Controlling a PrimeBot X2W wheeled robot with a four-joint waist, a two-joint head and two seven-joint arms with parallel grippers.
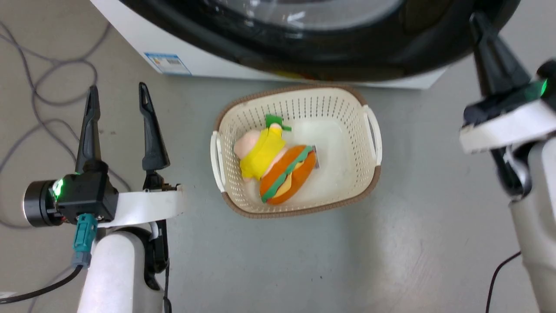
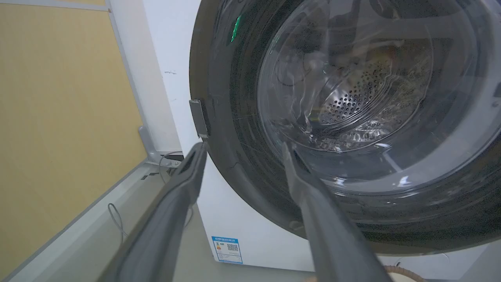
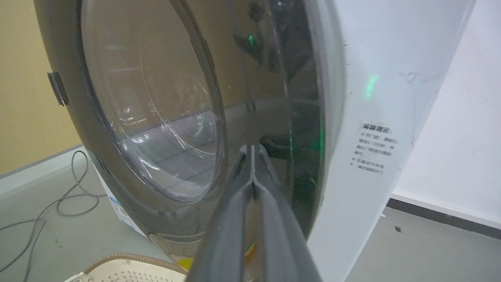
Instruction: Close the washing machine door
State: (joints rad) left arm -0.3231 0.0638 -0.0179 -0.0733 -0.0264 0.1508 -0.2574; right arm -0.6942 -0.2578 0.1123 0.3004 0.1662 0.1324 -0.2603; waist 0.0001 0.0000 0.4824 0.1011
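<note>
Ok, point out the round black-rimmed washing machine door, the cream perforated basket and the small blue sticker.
Round glossy black-rimmed washing machine door (image 2: 352,98): left wrist view, on its clear glass bowl.
Cream perforated basket (image 1: 347,114): head view, on its perforated inner wall.
Small blue sticker (image 1: 167,63): head view, its middle.

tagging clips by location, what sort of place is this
Probably a laundry corner in a lab or test room rather than a home: a white washing machine, a cream laundry basket on bare grey floor, and a plain yellow panel wall.

Grey floor, tan wall panel, white wall
</note>
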